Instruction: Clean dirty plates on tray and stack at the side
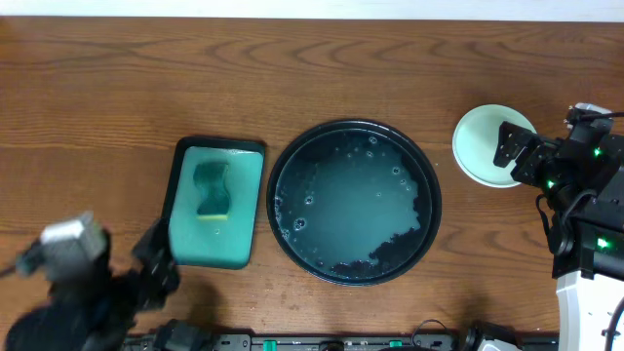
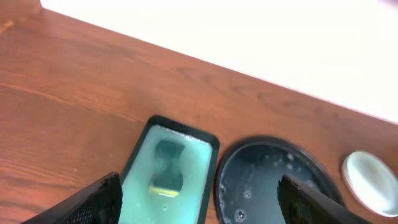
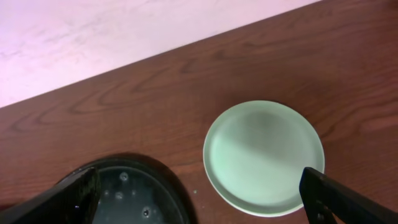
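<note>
The plates (image 1: 476, 146) sit stacked on the bare tabletop (image 1: 97, 88) just right of the black tray (image 1: 341, 195), whose wet base holds none; the right gripper (image 1: 509, 146) hangs over the stack's right part, fingers spread and empty, so that arm is far nearer, while the left gripper (image 1: 156, 263), blurred overhead but shown spread and empty in its own wrist view, is well apart beside the teal tray (image 1: 244, 195) with its sponge (image 1: 210, 190). The right wrist view shows a second rim under the top mint plate, which overhead does not; the count stays unclear; only overhead shows the whole tray bare, so I judge the stacking done.
</note>
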`<action>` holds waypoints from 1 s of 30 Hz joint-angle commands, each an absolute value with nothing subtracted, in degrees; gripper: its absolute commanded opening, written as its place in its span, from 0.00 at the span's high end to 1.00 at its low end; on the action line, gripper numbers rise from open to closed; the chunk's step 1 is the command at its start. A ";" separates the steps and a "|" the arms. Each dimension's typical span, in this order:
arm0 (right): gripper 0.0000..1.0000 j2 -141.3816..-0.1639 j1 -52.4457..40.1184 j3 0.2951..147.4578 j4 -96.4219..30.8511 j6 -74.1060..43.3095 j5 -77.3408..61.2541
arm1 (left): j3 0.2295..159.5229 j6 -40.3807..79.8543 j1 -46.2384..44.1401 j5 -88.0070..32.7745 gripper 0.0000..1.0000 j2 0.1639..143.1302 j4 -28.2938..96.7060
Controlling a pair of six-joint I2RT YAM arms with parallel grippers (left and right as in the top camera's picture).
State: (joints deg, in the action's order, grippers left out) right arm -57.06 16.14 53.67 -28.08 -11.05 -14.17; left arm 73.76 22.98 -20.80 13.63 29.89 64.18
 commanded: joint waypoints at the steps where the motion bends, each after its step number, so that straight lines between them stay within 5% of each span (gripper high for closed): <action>1: 0.01 -57.45 15.38 54.37 -28.47 -10.20 -10.90 | 73.84 22.09 -20.97 14.68 0.20 25.15 65.34; 30: 0.01 -57.71 15.38 54.37 -43.00 -10.22 -10.55 | 73.82 22.09 -20.97 14.66 0.19 22.65 73.56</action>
